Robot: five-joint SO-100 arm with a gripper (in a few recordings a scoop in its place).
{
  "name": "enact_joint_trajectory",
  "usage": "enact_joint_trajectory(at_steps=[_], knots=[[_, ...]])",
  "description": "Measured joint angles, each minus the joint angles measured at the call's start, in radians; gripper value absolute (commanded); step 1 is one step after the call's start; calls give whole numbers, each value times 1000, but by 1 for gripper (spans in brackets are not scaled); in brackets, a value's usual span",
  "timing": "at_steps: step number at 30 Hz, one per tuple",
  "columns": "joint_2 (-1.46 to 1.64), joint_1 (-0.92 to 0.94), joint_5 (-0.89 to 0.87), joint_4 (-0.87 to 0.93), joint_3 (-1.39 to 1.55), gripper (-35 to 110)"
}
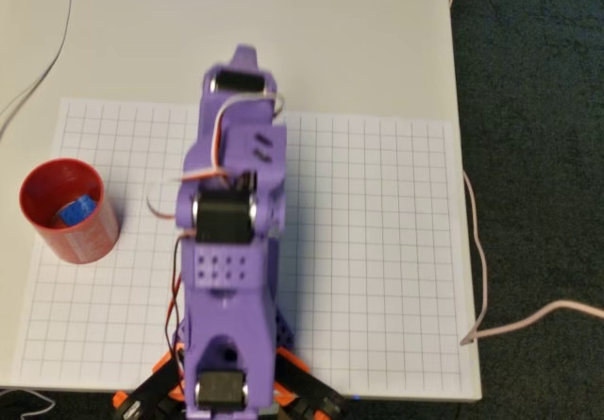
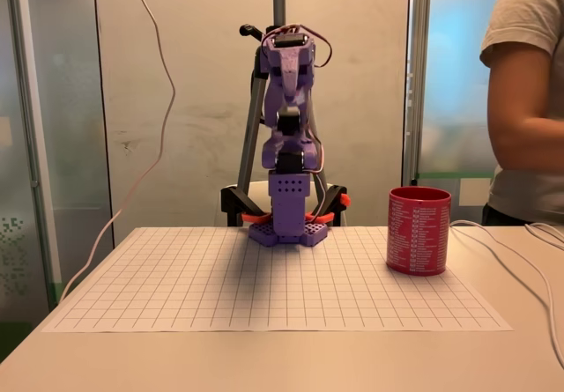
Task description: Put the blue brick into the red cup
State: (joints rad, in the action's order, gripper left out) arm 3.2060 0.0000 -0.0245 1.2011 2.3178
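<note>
1. Already inside the red cup (image 1: 68,210): the blue brick (image 1: 75,210), lying on the cup's floor toward the side nearer the arm in the overhead view, tilted a little.
2. Standing upright on the gridded paper sheet (image 1: 377,250), near that sheet's left edge in the overhead view; in the fixed view, the same red cup (image 2: 419,231) right of the arm, pale print covering its wall, brick hidden behind the wall.
3. Well apart from the cup, reaching forward from its own base: the purple arm (image 1: 234,250), upper links stacked upright in the fixed view (image 2: 287,136), with nothing of it over or touching the cup.
4. At the arm's far end from the cup's side, pointing away from the base in the overhead view: the gripper (image 1: 243,61); jaws too blurred and too hidden by the arm's body to tell open from closed, and no object seen in them.
5. Under the cup and sheet: the pale table (image 1: 377,52), with thin cables (image 1: 477,250) trailing past the sheet's edge opposite the cup.
6. Beyond the cup in the fixed view, at the right edge: a person (image 2: 529,101) in a light shirt, arm hanging, not touching the cup.
</note>
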Motion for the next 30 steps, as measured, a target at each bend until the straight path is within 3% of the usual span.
enact_joint_trajectory(at_steps=[4, 10, 16, 30], knots=[[89, -3, 2, 37, 84, 0], [87, -14, 14, -118, 407, 0], [86, -15, 38, -147, 719, 0], [94, -17, 28, -144, 752, 0]])
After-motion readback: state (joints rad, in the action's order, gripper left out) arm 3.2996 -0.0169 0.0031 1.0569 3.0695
